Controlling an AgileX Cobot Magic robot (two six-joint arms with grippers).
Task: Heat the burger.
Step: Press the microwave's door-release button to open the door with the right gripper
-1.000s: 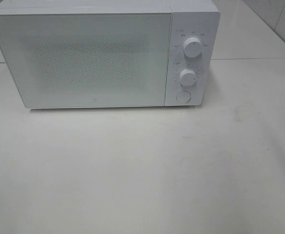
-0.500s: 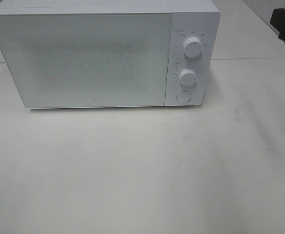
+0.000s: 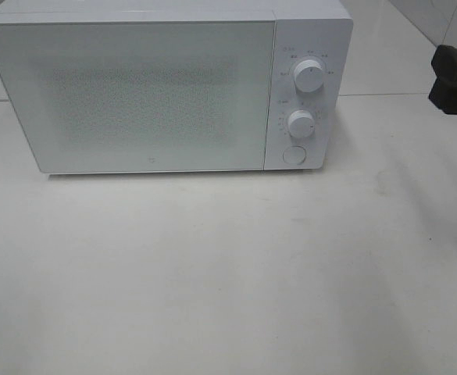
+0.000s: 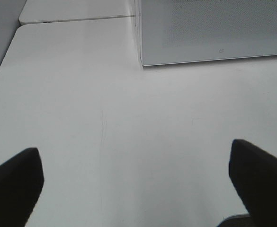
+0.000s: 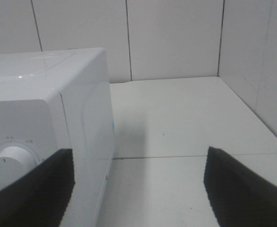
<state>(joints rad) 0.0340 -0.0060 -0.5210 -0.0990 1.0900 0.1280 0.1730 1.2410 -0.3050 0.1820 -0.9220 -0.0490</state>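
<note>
Microwave [image 3: 134, 94] shut, burger unseen (prob inside); left gripper [image 4: 136, 182], right gripper [image 5: 138, 189] wide + empty, right near microwave's 2 knobs [image 3: 309, 76], dial next imo.

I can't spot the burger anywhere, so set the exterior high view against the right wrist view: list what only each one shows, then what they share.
Only the exterior high view: the closed door of the microwave, its lower knob and round button. Only the right wrist view: the microwave's side panel, and the right claw open with nothing between its fingers. Both: the microwave, its upper knob, the table, the tiled wall, and the right arm, just a dark shape at the exterior view's edge. The burger shows in neither.
</note>
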